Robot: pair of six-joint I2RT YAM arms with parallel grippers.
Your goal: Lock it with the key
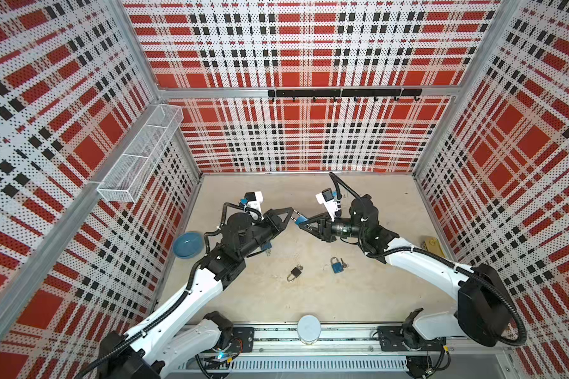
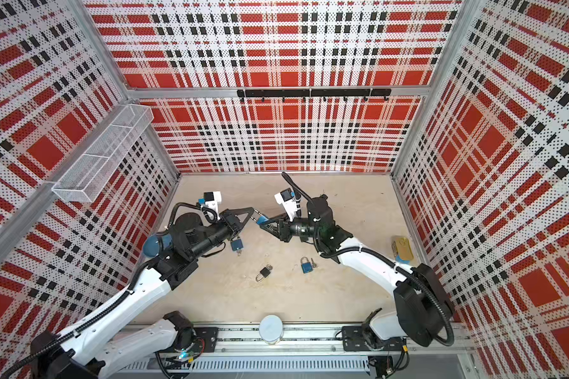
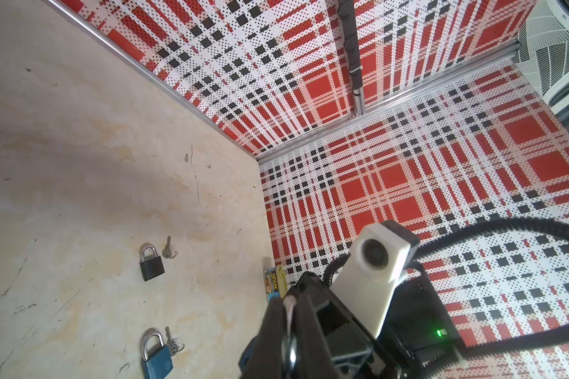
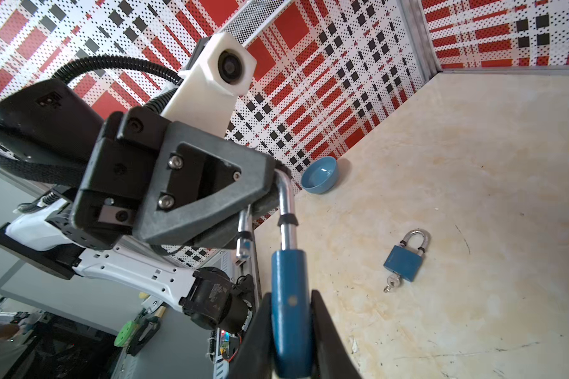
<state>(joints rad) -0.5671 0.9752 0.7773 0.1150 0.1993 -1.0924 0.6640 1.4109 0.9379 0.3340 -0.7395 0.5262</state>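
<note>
A blue padlock (image 1: 301, 219) (image 2: 262, 219) hangs in the air between both grippers at mid table. My left gripper (image 1: 291, 215) (image 3: 289, 298) is shut on its silver shackle (image 4: 286, 203), which stands open with one leg free of the body. My right gripper (image 1: 305, 223) (image 4: 291, 328) is closing on the blue body (image 4: 291, 288). The body's keyhole end is hidden. On the table lie a black padlock (image 1: 294, 272) with a key (image 3: 168, 251) beside it, and a second blue padlock (image 1: 336, 265) with a key (image 4: 391, 283) beside it.
A third blue padlock (image 2: 236, 244) lies under the left arm. A blue bowl (image 1: 187, 244) sits by the left wall and a Spam can (image 1: 434, 246) by the right wall. A white cylinder (image 1: 308, 328) stands at the front rail.
</note>
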